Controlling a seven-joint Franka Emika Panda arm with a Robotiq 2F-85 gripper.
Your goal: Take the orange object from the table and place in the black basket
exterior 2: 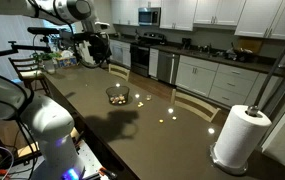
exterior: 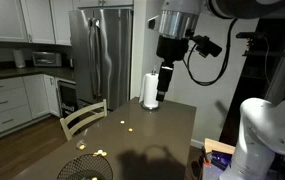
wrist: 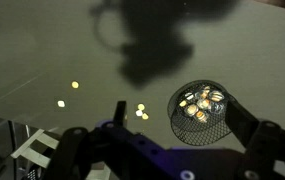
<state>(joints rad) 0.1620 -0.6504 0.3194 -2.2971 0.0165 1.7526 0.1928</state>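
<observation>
the gripper hangs high over the table, well clear of everything. in the wrist view the gripper has its fingers spread wide with nothing between them.

the orange bits lie loose on the dark tabletop: a small cluster just beside the basket, one more farther off, and another near that. they are too small for me to say what they are, or which one is meant. the basket sits near the table edge by the chair and already holds several small pieces, some orange-looking. a paper towel roll stands at the far end, well apart.

my guess is that each bit is very light and low to the surface, so weight is no trouble. the glossy top could let one skid away if a finger nudges it sideways. i'd come straight down over a single piece, one standing apart from its neighbours, with the fingers on either side of its middle and the tips almost on the table, then close gently. if it is soft, a hard squeeze could crush it. the mesh is open, so it should be set down in the middle of the basket, not dropped at the rim.
</observation>
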